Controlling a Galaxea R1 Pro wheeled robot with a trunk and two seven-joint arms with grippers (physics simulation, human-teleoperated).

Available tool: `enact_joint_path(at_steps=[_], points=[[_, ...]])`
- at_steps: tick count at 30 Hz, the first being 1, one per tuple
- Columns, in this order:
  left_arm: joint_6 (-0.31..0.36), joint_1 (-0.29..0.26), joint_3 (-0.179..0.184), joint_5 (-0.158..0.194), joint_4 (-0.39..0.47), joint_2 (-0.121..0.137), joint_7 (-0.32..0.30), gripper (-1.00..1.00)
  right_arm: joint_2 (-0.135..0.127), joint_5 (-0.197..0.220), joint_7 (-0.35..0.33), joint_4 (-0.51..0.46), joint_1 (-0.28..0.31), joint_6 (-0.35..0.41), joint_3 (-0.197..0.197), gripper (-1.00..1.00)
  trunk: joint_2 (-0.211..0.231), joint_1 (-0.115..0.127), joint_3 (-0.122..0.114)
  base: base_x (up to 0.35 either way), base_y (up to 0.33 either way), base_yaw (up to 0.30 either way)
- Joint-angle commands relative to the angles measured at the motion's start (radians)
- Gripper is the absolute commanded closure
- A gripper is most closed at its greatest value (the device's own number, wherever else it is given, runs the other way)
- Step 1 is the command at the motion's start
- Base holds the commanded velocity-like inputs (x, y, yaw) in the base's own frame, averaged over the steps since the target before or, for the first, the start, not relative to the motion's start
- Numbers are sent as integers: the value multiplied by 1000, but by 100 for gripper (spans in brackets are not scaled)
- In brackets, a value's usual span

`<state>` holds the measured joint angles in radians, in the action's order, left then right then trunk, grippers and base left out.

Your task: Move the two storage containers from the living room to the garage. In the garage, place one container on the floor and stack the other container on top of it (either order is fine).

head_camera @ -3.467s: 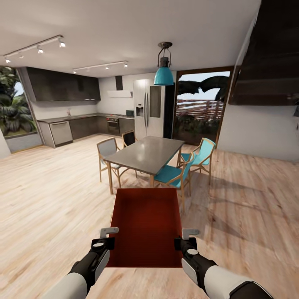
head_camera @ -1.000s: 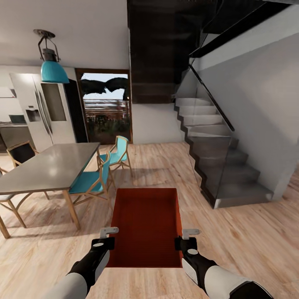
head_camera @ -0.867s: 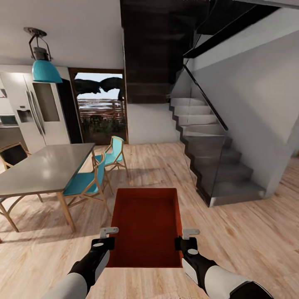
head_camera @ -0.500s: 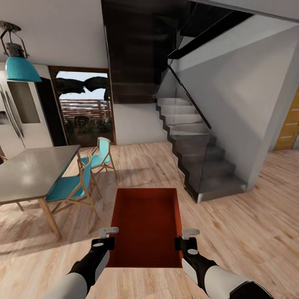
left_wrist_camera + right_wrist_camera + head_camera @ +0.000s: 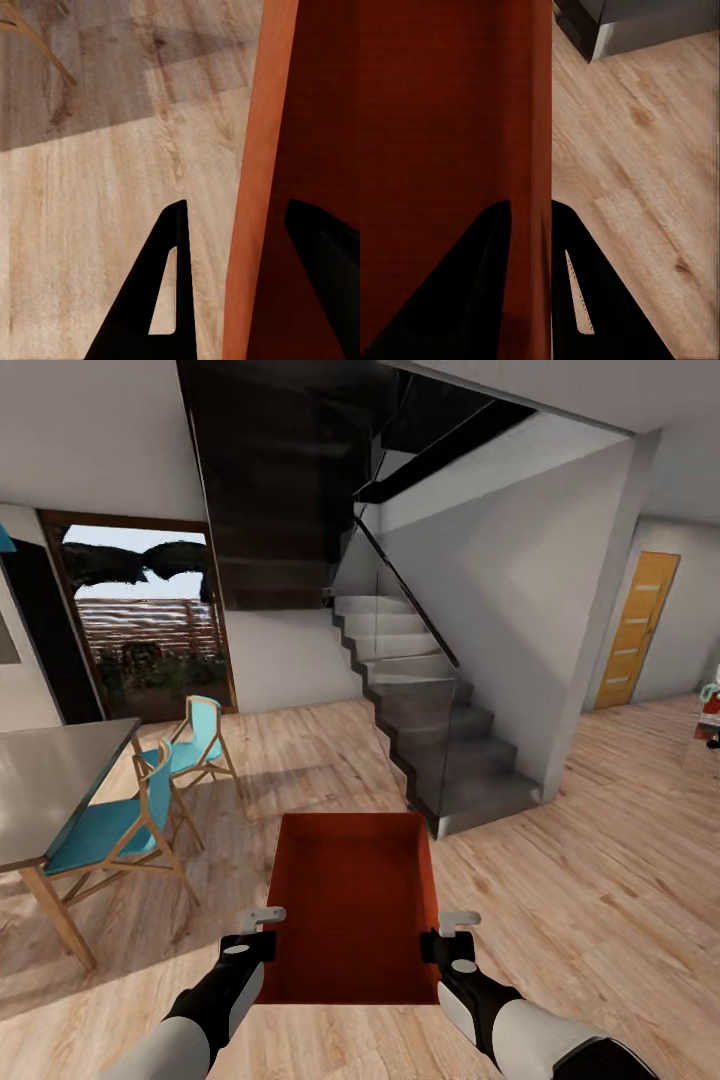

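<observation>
One storage container, an orange-red open-top bin, hangs level in front of me above the light wood plank floor. My left gripper is open around its left wall near the close end. My right gripper is shut on its right wall. In the left wrist view the bin's thin wall runs between the dark fingers of the left gripper. In the right wrist view the right gripper pinches the wall tightly. The bin is empty inside.
A dark staircase with a glass side rises ahead. A grey dining table and two teal chairs stand at the left. A wooden door with glass slits sits at the far right. Open plank floor lies ahead right.
The whole view has swung to the right: table, lamp and fridge slid off to the left, staircase and wooden door came in. The bin and both grippers keep the same hold.
</observation>
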<state>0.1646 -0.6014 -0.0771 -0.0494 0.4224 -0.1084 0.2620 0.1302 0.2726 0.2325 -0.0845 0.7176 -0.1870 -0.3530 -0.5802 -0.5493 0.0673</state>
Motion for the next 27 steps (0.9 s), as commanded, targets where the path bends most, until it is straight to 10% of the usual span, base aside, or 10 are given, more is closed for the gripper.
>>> enact_joint_path(at_steps=[1,27], points=[[7,0,-9,-10,3,0,2,100,0,8,3,0,1,-6,20,100,-2,0,2,0,0,-283],[7,0,-9,-10,3,0,2,100,0,8,2,0,2,-6,20,100,-2,0,2,0,0,-283]])
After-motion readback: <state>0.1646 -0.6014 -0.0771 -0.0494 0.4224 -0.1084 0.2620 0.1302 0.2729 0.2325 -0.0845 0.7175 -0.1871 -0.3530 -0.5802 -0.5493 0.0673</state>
